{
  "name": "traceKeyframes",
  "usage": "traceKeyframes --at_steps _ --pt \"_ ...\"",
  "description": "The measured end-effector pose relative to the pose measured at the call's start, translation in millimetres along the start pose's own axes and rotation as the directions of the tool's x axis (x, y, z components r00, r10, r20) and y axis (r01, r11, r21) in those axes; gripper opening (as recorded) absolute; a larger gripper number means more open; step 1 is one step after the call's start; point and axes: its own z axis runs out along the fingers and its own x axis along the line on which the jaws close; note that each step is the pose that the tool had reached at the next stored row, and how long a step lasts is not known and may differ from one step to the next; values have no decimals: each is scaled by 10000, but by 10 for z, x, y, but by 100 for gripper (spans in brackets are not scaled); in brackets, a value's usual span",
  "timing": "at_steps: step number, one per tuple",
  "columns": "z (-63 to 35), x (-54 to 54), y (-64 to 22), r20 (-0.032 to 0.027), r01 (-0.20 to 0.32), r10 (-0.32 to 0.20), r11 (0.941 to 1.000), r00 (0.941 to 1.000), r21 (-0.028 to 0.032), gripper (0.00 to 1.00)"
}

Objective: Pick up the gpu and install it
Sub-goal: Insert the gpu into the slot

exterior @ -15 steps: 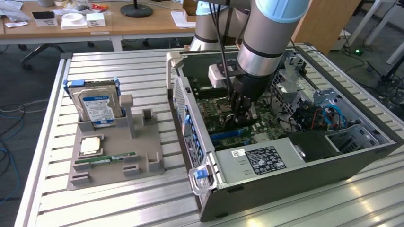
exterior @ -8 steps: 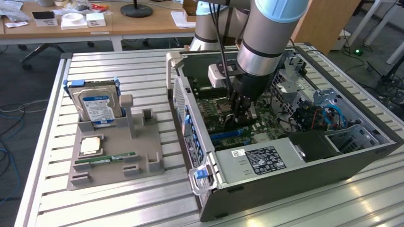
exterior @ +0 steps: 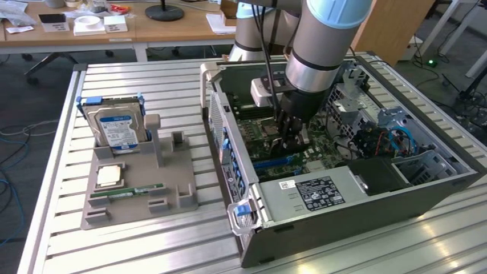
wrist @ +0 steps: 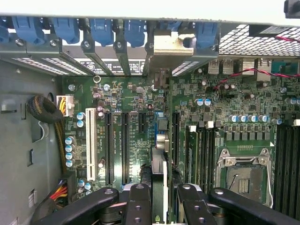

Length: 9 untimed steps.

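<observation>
One arm (exterior: pixel 323 40) reaches down into one open computer case (exterior: pixel 365 205) that lies on its side on the slatted metal surface (exterior: pixel 152 245). Its one hand (exterior: pixel 293 142) is low over the motherboard (exterior: pixel 259 137). In the wrist view the hand (wrist: pixel 164 190) is closed on the gpu (wrist: pixel 159 164), with a black finger (wrist: pixel 138 206) pressed to each flat side of the card. There is one gpu, and it is inside the case, standing on its edge above the board, so I see only its thin top edge. Its long axis runs parallel to the expansion slots. Its silver bracket (wrist: pixel 171 47) points at the case's perforated rear wall, right under the row of blue latches (wrist: pixel 101 30), and the other end runs back between the fingers. Whether its lower edge sits in a slot I cannot tell. Beside the card I count one white slot (wrist: pixel 90 140) and two long black slots (wrist: pixel 108 145). One empty processor socket (wrist: pixel 246 176) lies on the card's other side. One labelled grey power supply (exterior: pixel 320 194) fills the near end of the case. On the exterior view's left, well apart from the case, one grey holder (exterior: pixel 129 214) sits on the surface. It carries one hard drive (exterior: pixel 118 128) standing upright, one square processor chip (exterior: pixel 109 176) lying flat, and one green RAM stick (exterior: pixel 125 194) standing on its long edge.
</observation>
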Motion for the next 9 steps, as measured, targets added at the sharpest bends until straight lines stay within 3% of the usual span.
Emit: traceKeyframes --at_steps 9 --pt "1 3 4 2 1 -1 10000 10000 1 26"
